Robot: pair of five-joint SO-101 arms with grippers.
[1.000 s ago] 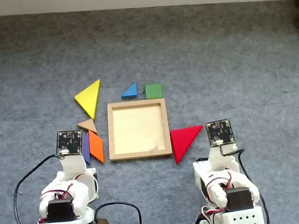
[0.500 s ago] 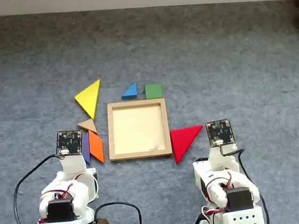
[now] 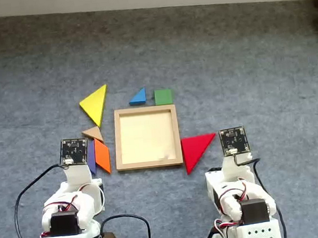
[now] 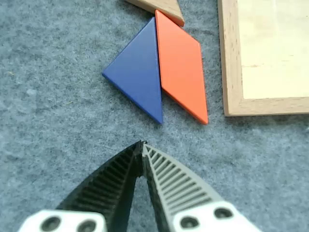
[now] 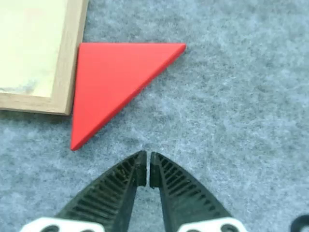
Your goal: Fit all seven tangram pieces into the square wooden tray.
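Sitting flat on the grey carpet [image 3: 255,58], the square wooden tray [image 3: 118,140] has all seven pieces lying around it. A small blue triangle [image 3: 138,97] and green square [image 3: 163,97] lie beyond its far edge, and a large yellow triangle [image 3: 96,103] lies off the far left corner. A tan wooden triangle [image 3: 93,133], dark blue triangle [image 4: 137,72] and orange parallelogram [image 4: 181,67] huddle at its left. A large red triangle [image 5: 116,82] lies against its right side. The left gripper [image 4: 141,145] is clenched near the dark blue triangle, and the right gripper [image 5: 147,157] is clenched near the red one.

High camera down over table [image 3: 255,58]; wrist cameras close above it, tray [image 3: 118,140] in all three
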